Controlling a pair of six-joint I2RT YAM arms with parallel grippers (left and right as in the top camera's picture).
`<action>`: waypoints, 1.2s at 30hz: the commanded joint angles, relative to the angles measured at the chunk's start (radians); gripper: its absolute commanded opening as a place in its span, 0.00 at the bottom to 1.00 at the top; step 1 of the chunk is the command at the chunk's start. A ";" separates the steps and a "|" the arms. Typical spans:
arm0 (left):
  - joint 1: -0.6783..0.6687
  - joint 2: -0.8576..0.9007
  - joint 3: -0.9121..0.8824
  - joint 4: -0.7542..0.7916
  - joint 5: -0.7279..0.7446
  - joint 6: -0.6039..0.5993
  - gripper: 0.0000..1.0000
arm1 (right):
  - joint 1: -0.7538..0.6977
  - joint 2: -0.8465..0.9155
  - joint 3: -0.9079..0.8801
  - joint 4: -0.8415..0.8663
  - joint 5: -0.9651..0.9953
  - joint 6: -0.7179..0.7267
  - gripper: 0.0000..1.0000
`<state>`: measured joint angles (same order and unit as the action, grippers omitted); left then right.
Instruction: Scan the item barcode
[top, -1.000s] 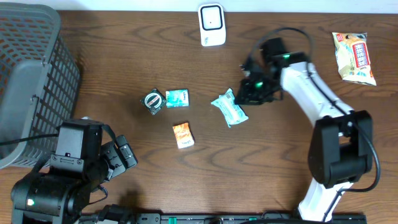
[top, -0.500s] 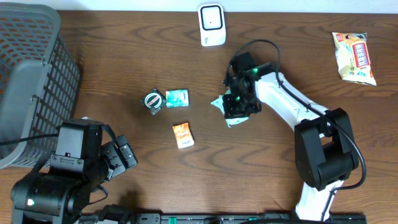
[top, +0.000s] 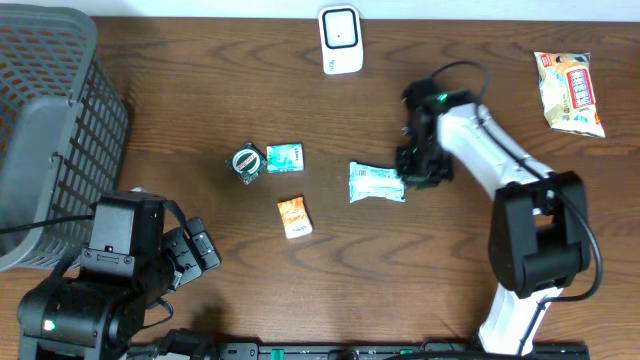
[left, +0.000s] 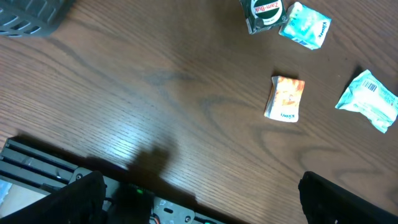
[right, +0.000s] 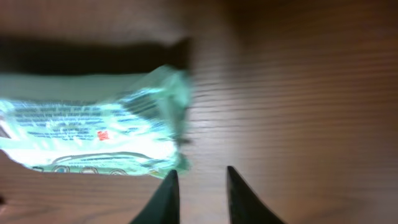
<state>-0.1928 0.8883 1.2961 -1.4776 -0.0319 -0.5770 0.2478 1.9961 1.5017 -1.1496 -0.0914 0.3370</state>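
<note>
A green-and-white item packet (top: 377, 182) lies flat at the table's middle. In the right wrist view the packet (right: 93, 124) fills the left side, its right end just above my left fingertip. My right gripper (top: 412, 175) hovers at that end; this gripper (right: 200, 171) is open by a narrow gap, with only bare wood between the fingers. The left wrist view shows the packet (left: 370, 99) with a barcode on it. A white scanner (top: 340, 40) stands at the back edge. My left gripper (left: 199, 180) is wide open and holds nothing, high at the front left (top: 195, 255).
A grey basket (top: 50, 120) fills the back left corner. A round tin (top: 246, 162), a teal packet (top: 285, 157) and an orange packet (top: 294, 217) lie left of the item. A snack bag (top: 570, 92) lies at the far right.
My right gripper came down onto the packet, turned it so it lies level, then drew back to its right end and parted its fingers. The left arm has not moved.
</note>
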 joint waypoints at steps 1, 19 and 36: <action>0.000 -0.001 -0.001 -0.003 -0.006 -0.004 0.98 | -0.026 0.005 0.090 -0.040 0.002 -0.028 0.28; 0.000 -0.001 -0.001 -0.003 -0.006 -0.005 0.98 | 0.041 0.005 0.079 0.053 -0.024 -0.021 0.96; 0.000 -0.001 -0.001 -0.003 -0.006 -0.004 0.98 | 0.063 0.005 -0.038 0.140 0.018 0.026 0.98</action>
<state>-0.1928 0.8883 1.2961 -1.4776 -0.0322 -0.5770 0.3111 1.9961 1.4761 -1.0115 -0.1242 0.3294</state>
